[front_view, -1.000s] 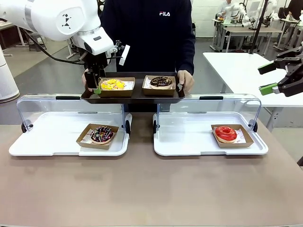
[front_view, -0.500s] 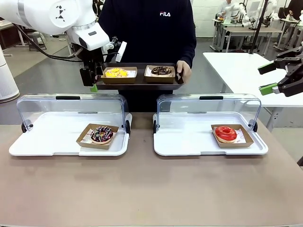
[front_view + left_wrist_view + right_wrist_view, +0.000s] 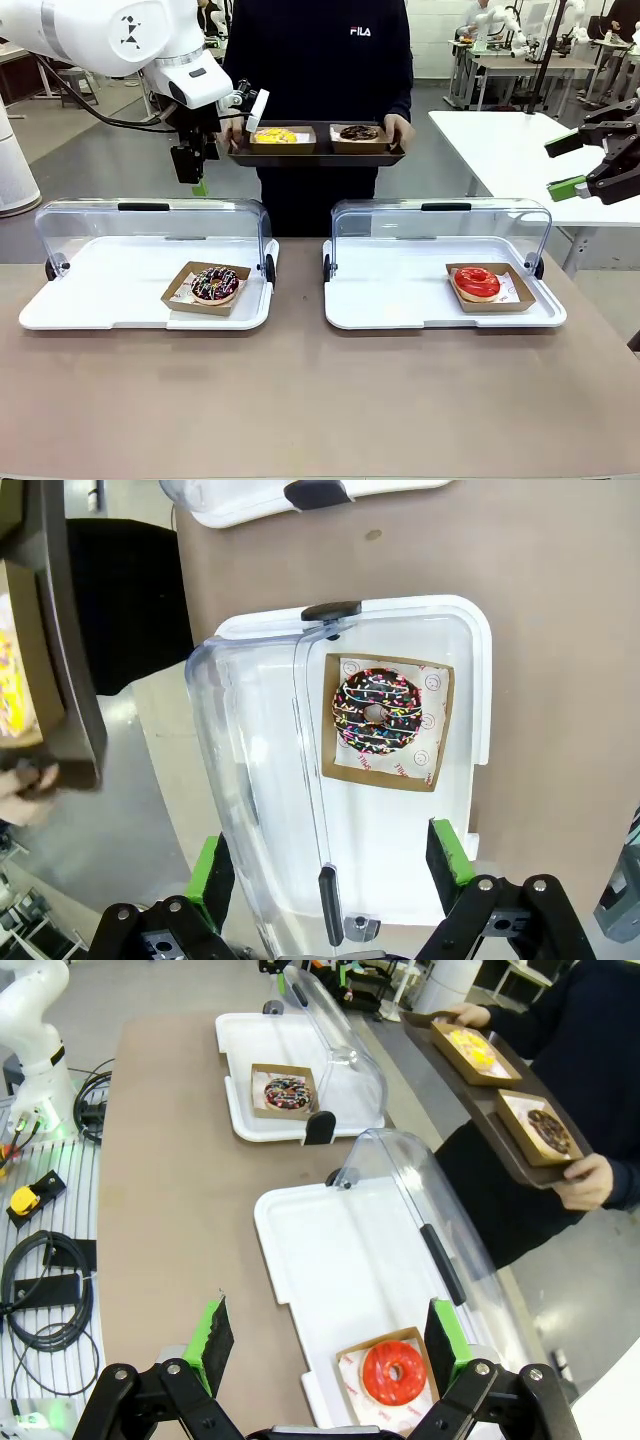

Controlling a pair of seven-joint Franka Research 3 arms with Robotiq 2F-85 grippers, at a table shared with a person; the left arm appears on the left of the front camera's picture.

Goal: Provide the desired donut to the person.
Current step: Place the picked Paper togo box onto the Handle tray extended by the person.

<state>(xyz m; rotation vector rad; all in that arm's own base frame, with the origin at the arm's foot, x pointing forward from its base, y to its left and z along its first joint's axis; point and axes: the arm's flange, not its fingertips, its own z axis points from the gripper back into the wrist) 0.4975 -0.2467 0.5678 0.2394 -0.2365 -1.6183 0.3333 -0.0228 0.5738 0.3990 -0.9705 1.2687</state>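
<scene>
Our left gripper (image 3: 198,172) hung empty with its jaws wide, high above the far edge of the left case (image 3: 60,310) and just beside the left end of the dark tray (image 3: 318,157) the person (image 3: 318,70) held at chest height. Our right gripper (image 3: 570,165) was also wide and empty, parked off to the right, well apart from the table's middle.

On the tray sat two boxed donuts: the yellow donut (image 3: 274,135) nearer our left gripper and a chocolate donut (image 3: 358,132) toward the person's hand (image 3: 397,130) at the tray's other end. The tray's long axis ran across the picture, side to side, level with the left fingers.

The relation that mattered most, as we judged it, was vertical. From the left wrist view the sprinkle donut (image 3: 378,712) lay below and ahead of the green pads (image 3: 447,850), in its card box inside the left case, whose clear lid (image 3: 250,780) stood swung open. The red donut (image 3: 393,1372) sat in the right case (image 3: 330,1260), close under the right gripper in its own view, lid open too.

We judged that the yellow donut had been delivered, since it rested on the tray with our fingers clear of it. Were another wanted, the left arm was nearer the sprinkle one, the right arm nearer the red.
</scene>
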